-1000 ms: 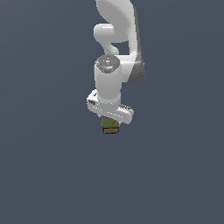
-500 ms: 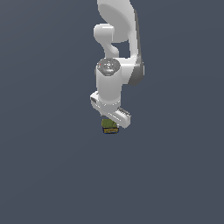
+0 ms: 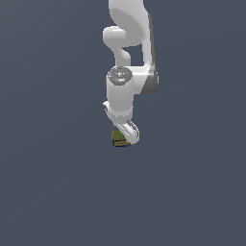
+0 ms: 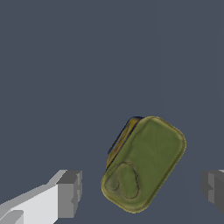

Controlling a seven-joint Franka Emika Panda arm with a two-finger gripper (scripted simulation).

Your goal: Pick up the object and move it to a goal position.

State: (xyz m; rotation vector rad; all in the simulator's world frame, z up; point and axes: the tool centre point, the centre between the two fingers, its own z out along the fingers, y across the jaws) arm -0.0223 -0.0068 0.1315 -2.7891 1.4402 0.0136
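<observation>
The end effector [image 4: 140, 188] hangs directly above the olive-green can [image 4: 143, 164], its two grey fingers [image 4: 68, 193] spread wide, one on either side of the can with clear gaps to it; nothing is gripped. In the wrist view the can lies between the fingers but turned at an angle to them, its rounded-rectangular lid with a pull-tab facing up and a strip of yellow side and dark edge showing along one flank.

In the exterior view the can [image 3: 119, 139] rests on the flat grey bench [image 3: 57, 192], just under and partly hidden by the end effector [image 3: 126, 136]. Compared with a second ago, the wrist has turned: the hand, which was lying broadside across the view, now points more end-on, while the arm sits at much the same height over the can, which has not moved. So the recent change looks like a rotation to line the fingers up with the can, not a descent.

For the task, this reads as the alignment stage before the grasp. The fingers do bracket the can, yet its long axis is skewed to their closing line, so a little more turning may be wanted before lowering and closing. No goal marker shows in either view
</observation>
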